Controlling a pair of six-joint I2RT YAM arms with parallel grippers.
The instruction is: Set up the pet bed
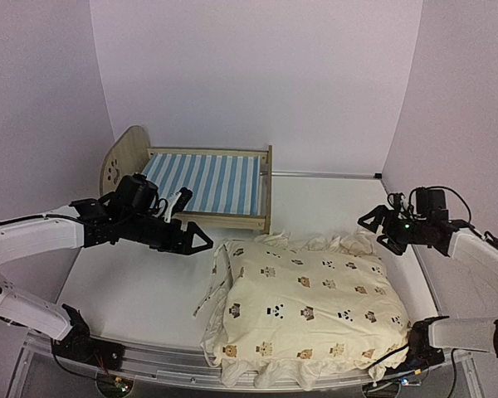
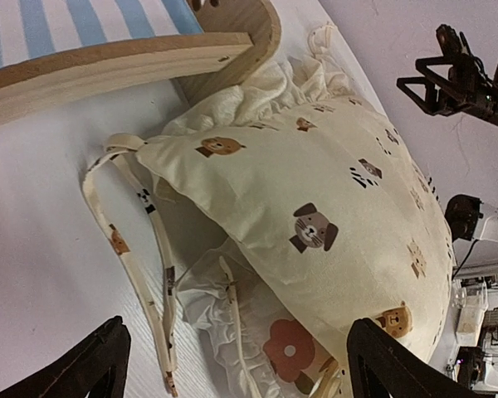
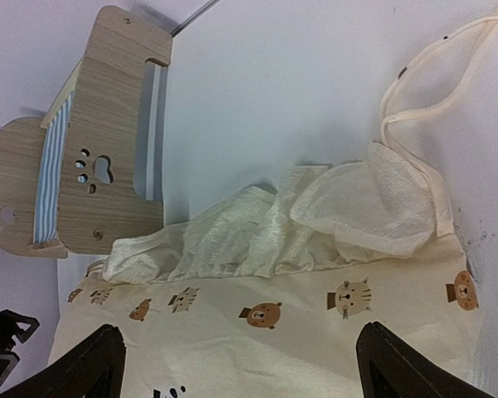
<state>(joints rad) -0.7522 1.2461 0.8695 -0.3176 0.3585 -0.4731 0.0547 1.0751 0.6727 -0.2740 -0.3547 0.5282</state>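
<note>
While both arms hover above the worktop (image 1: 133, 290), the pet bed (image 1: 207, 184) stands upright on its legs at the far left, near the back wall, its blue-and-white striped base bare. The left fingers (image 2: 91, 365) are spread wide and hold nothing; they hang just in front of the bed's near side rail (image 1: 224, 220) and look down on the cushion's corner. The right fingers (image 3: 83, 365) are likewise wide apart and empty, above the cushion's far right edge. The cream animal-print cushion (image 1: 311, 311) lies at the near right, well clear of the striped base, with its tie strings (image 2: 141, 224) trailing loose; whether its ruffled edge touches the bed's corner cannot be told. A small flowered pillow (image 2: 286, 348) shows beneath the cushion.

Handling, judged from appearance: the frame is thin light wood, so probably rigid, light and apt to slide on the smooth worktop if pushed. A side rail or the flat footboard (image 3: 108, 157) would suit a pinch better than the striped base. The bedding is soft and limp; a gathered corner or seam should hold best.
</note>
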